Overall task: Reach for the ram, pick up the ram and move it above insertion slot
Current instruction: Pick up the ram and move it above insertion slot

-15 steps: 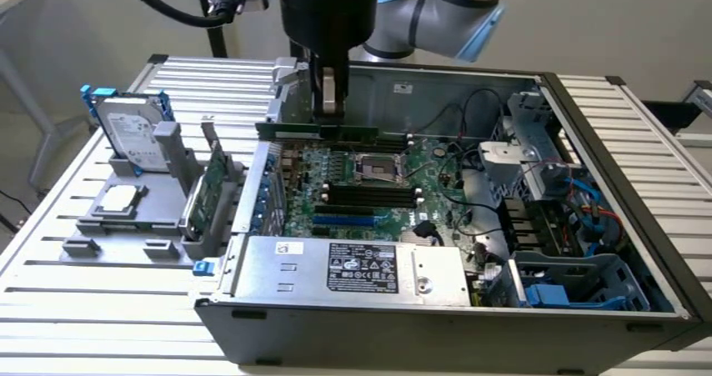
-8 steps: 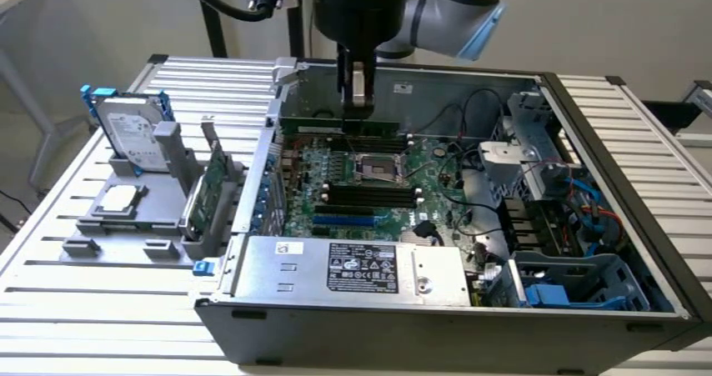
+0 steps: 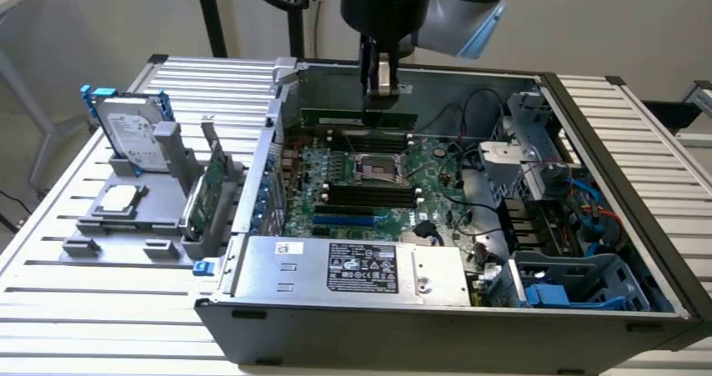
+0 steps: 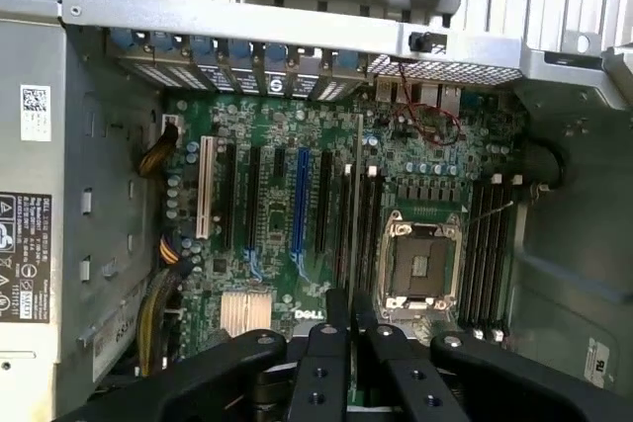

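Note:
My gripper hangs down into the open computer case and is shut on the ram, a long thin green stick held level above the motherboard. The stick floats over the far memory slots, just beyond the CPU socket. In the wrist view the ram shows edge-on as a thin line running away from my gripper, in line with the black slots beside the CPU socket. Whether the ram touches a slot I cannot tell.
A hard drive in a blue frame and a green expansion card stand in a grey holder at the exterior view's left. The power supply fills the case's near side. Cables and drive cages crowd the exterior view's right.

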`<act>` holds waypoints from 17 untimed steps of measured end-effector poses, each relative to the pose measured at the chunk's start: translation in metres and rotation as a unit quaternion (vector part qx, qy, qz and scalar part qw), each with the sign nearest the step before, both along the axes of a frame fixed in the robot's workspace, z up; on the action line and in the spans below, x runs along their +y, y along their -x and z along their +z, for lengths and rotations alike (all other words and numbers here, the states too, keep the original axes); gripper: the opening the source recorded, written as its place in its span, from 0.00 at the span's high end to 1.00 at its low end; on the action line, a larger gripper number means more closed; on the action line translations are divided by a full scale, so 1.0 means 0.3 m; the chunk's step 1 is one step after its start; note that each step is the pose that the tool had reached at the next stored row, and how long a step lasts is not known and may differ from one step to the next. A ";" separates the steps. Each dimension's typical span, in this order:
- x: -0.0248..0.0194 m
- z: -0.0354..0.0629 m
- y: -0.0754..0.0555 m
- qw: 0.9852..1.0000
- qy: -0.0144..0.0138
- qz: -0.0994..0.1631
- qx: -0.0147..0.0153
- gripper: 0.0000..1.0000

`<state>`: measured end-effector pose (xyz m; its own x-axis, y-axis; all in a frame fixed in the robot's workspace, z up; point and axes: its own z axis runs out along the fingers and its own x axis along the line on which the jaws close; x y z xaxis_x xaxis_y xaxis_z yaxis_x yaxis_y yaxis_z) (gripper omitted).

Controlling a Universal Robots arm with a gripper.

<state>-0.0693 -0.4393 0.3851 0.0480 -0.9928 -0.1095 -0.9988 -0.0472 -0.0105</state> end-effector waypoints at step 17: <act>0.169 -0.006 -0.058 1.000 0.000 0.000 0.000 0.87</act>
<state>-0.0519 -0.3886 0.3832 0.0481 -0.9928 -0.1094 -0.9988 -0.0472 -0.0105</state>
